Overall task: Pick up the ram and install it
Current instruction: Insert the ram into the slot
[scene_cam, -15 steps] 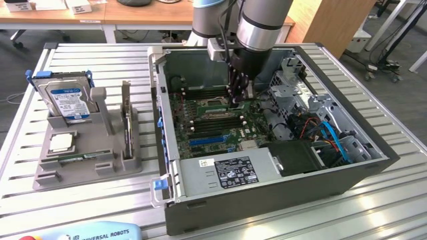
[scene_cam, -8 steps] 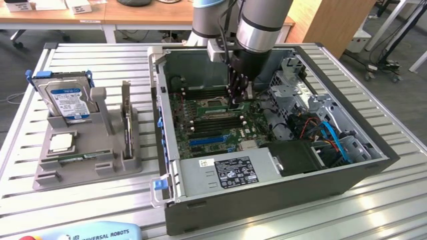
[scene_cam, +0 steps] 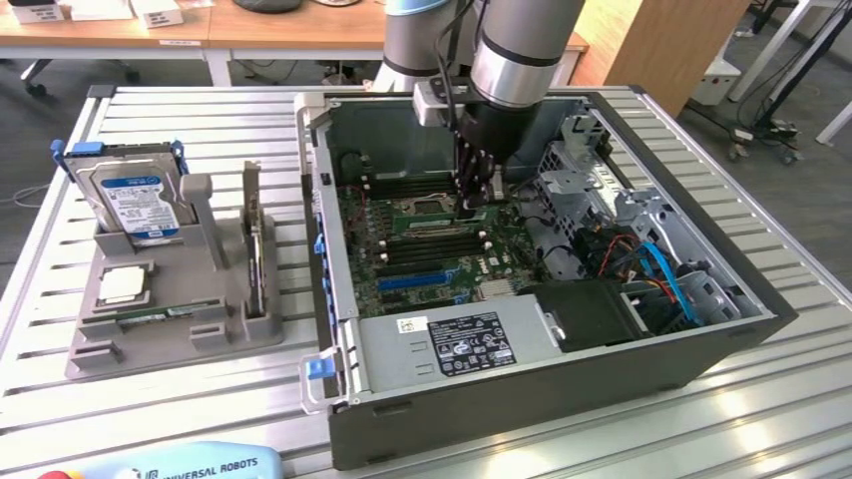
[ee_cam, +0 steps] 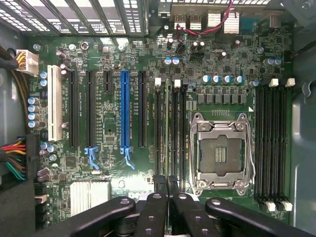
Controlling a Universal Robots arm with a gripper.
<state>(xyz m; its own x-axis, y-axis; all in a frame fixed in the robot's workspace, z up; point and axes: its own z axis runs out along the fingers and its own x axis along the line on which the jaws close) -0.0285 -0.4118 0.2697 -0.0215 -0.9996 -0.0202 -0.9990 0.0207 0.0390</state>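
Installing step: the black metal gripper point(ee_cam: 166, 183) pinches the thin green ram stick point(ee_cam: 168, 129) between its jaws, above the long black plastic slots point(ee_cam: 178, 123); seating probably needs straight, even pressing

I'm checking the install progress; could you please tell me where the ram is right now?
In the wrist view the ram stands edge-on in the shut fingers, over the black memory slots beside the processor socket, inside the computer case.

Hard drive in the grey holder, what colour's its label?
The hard drive's label is blue and white; the exterior view shows it best.
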